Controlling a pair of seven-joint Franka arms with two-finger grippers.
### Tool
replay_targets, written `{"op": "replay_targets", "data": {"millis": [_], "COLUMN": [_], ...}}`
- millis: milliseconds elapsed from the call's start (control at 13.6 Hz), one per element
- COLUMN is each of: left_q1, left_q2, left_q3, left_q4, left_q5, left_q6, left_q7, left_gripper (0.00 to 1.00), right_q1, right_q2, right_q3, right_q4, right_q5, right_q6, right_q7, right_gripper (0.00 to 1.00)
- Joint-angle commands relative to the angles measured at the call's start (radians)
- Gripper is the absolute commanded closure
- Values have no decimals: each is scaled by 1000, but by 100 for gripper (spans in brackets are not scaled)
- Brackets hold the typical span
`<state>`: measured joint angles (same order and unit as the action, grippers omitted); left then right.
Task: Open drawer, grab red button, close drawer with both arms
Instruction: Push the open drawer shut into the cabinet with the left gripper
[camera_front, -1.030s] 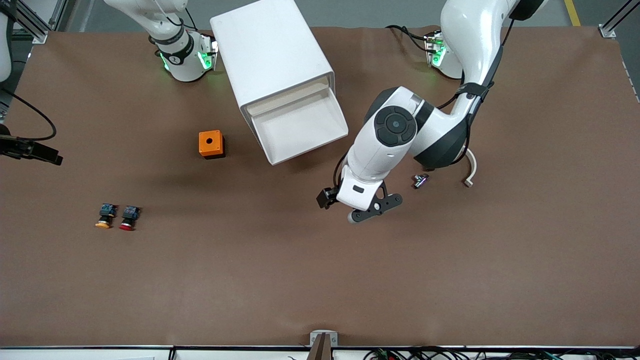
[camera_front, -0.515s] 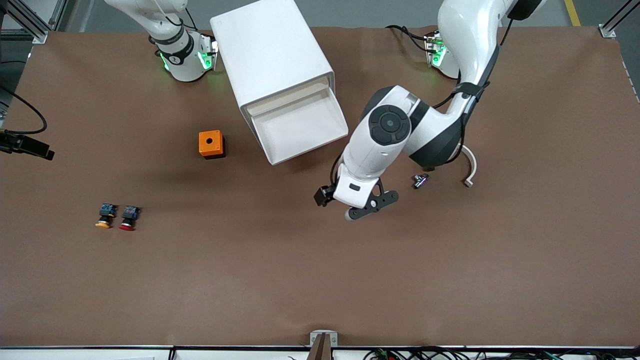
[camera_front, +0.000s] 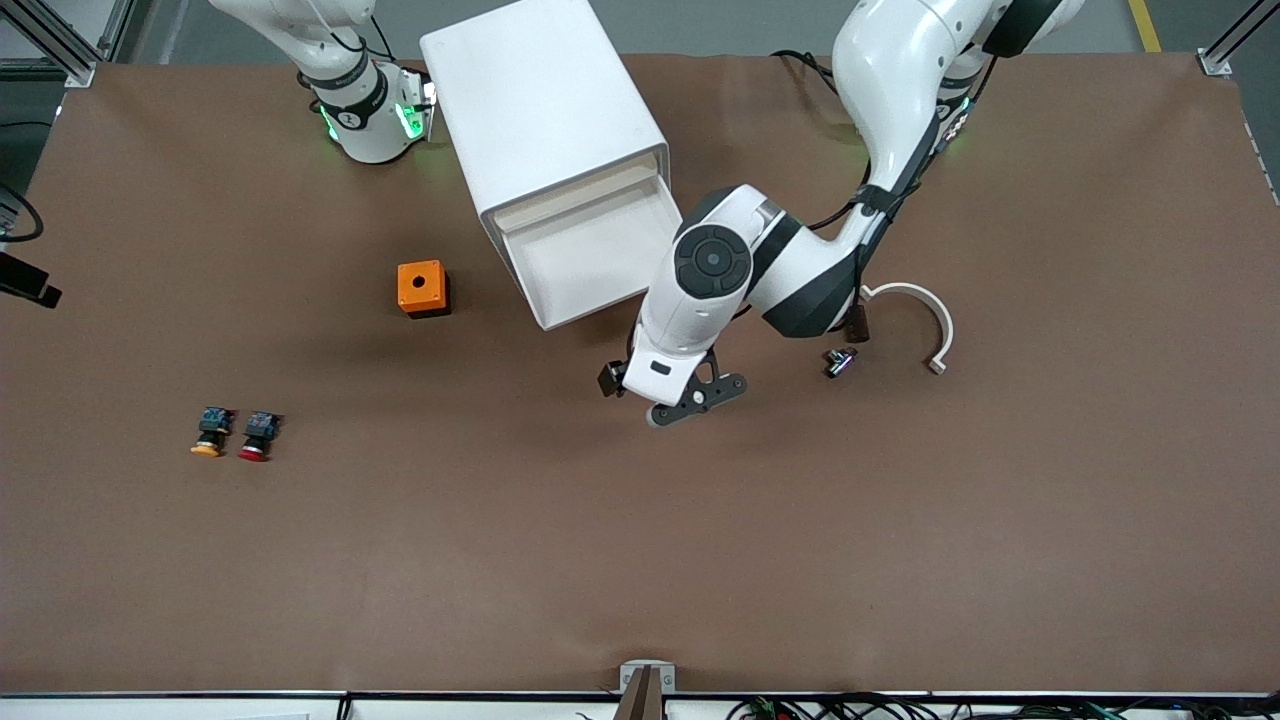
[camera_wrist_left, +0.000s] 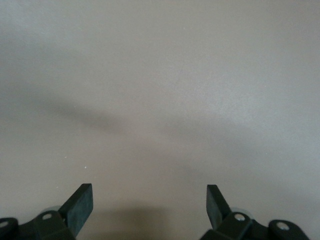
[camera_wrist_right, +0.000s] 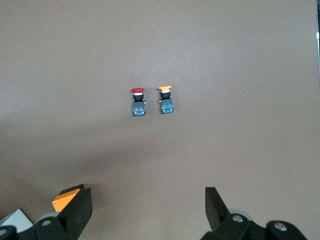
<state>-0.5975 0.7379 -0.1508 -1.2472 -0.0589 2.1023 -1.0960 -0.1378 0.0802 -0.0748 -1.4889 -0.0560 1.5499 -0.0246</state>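
The drawer (camera_front: 598, 262) is standing open. The left gripper (camera_wrist_left: 149, 207) is hovering over bare table, jaws wide and empty; the right gripper (camera_wrist_right: 145, 212), also spread empty, is high over the red-capped button (camera_wrist_right: 138, 102), risking grabbing its nearby yellow-capped twin (camera_wrist_right: 165, 100).

A wide table (camera_front: 1050, 520) covered in matte brown sheeting fills nearly the whole front view. Grey floor shows in a thin strip along the 12 o'clock edge, with a yellow floor line (camera_front: 1145, 25) at about 1 o'clock. Aluminium frame posts (camera_front: 1230, 45) stand at the upper corners, around 10 and 2 o'clock. Along the 6 o'clock edge runs a white rail (camera_front: 450, 703) with a small metal bracket (camera_front: 647, 678) at its middle and tangled cables (camera_front: 900, 708) toward 5 o'clock. The light is even, with soft shadows.
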Motion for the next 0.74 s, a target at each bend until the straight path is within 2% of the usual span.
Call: {"op": "replay_targets", "data": {"millis": [0, 441, 662], "left_q1": [-50, -148, -174], "left_q2": [15, 18, 24], "left_q3": [10, 8, 10], "left_q4": [-6, -34, -35], "left_q5": [19, 17, 17], "left_q6": [21, 2, -16], "left_q7": [-7, -42, -62], "left_gripper": [0, 0, 0], "right_q1": [-17, -14, -9], "right_q2": [-3, -62, -111], "right_q3": [15, 16, 21], "right_q4": [39, 26, -31], "right_q5": [12, 65, 68], "right_q6": [-59, -165, -163], "right_q7": [8, 12, 11], "right_gripper": [0, 0, 0]}}
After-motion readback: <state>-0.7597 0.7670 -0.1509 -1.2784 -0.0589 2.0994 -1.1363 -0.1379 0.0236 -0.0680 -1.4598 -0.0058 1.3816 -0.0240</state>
